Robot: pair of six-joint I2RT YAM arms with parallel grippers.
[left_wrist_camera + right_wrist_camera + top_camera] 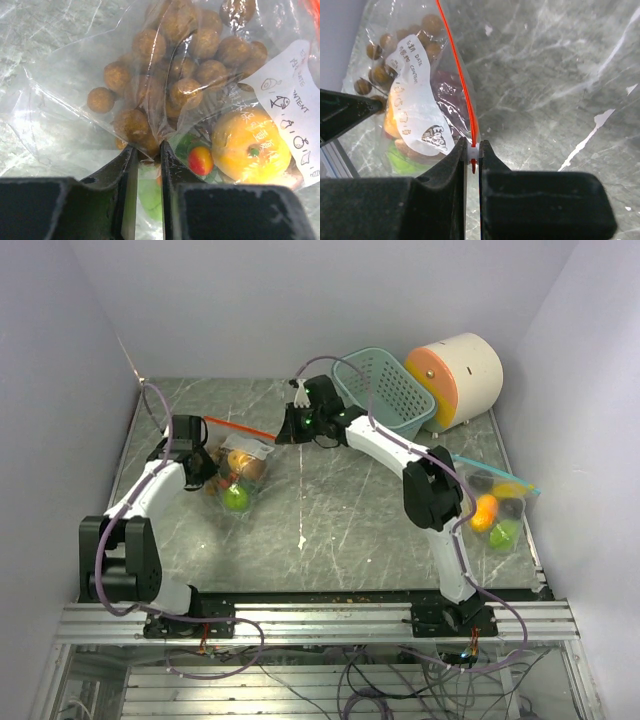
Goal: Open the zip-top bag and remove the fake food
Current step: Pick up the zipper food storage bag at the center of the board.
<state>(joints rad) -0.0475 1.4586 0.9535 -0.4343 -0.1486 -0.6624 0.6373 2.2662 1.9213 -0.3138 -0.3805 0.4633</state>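
The clear zip-top bag (238, 468) is held up at the left middle of the table, its orange zip strip (460, 75) running along the top edge. Inside it the fake food shows: a cluster of brown balls (185, 65), a yellow-orange fruit (250, 147), a small red-yellow piece (200, 160) and a green fruit (236, 498). My left gripper (148, 147) pinches a fold of the bag's plastic by the brown balls, jaws nearly together. My right gripper (472, 147) reaches across from the right and is shut on the white zip slider (473, 150) at the strip's end.
A teal perforated basket (385, 390) and a big cream cylinder with an orange face (460, 375) stand at the back right. A second bag of toy food with a blue zip (495, 505) lies by the right edge, next to the right arm.
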